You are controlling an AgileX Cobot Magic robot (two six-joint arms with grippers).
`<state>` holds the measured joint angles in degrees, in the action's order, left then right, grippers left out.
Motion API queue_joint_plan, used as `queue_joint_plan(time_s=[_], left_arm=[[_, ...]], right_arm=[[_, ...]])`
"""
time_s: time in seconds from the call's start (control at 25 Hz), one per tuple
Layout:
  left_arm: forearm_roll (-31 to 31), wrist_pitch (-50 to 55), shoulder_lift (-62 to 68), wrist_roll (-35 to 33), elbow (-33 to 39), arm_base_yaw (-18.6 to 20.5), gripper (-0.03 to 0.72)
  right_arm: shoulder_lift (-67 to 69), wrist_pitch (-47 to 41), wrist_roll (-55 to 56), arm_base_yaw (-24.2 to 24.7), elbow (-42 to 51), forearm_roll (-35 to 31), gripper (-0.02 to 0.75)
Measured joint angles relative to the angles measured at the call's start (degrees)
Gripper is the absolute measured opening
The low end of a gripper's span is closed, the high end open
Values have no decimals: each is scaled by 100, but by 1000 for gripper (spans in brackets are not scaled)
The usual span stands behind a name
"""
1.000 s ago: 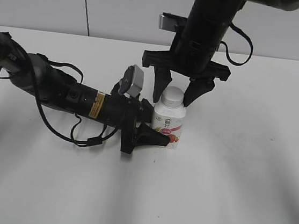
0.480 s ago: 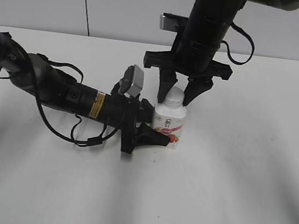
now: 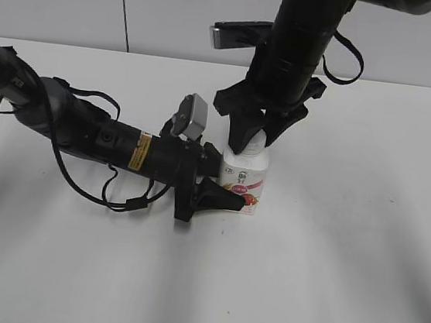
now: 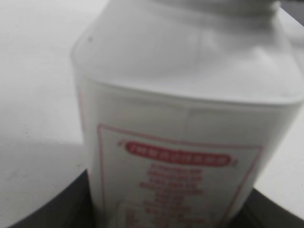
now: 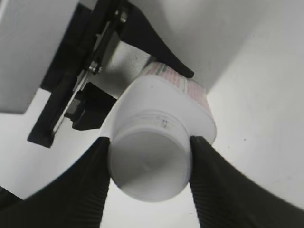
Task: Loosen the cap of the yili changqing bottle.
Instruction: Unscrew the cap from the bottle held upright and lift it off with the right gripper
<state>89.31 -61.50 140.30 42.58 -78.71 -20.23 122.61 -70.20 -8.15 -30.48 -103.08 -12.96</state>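
The yili changqing bottle [image 3: 243, 177] stands upright on the white table, white with a pink-red label. My left gripper [image 3: 230, 188] lies low along the table and is shut on the bottle's lower body; in the left wrist view the bottle [image 4: 185, 118] fills the frame between two dark fingers [image 4: 50, 209]. My right gripper [image 3: 254, 140] comes down from above and is shut on the cap [image 5: 149, 166]. Its ribbed fingers [image 5: 78, 190] press both sides of the cap. In the exterior view the cap is mostly hidden behind these fingers.
The white table [image 3: 346, 246] spreads around the bottle, with a pale wall behind. The left arm [image 3: 86, 131] with its cables lies across the table's left half. The right arm [image 3: 299, 38] stands over the bottle.
My right gripper's fingers have come together onto the cap, and its wrist has turned, swinging its camera bracket to the left. The left gripper and the bottle have not moved.
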Motion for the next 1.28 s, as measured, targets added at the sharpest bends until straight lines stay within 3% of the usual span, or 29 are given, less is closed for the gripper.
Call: queue_joint_plan(time_s=[0.32, 0.72, 0.92, 1.28], left_arm=[[11, 0, 0, -17, 0, 0, 394], [20, 0, 0, -22, 0, 0, 394], [20, 0, 0, -22, 0, 0, 394], [20, 0, 0, -22, 0, 0, 394]], right_arm=[[0, 0, -3121, 0, 0, 1, 398], [0, 15, -5825, 0, -14, 6, 396], [0, 25, -6446, 0, -14, 11, 396], [0, 35, -6556, 0, -14, 6, 396]])
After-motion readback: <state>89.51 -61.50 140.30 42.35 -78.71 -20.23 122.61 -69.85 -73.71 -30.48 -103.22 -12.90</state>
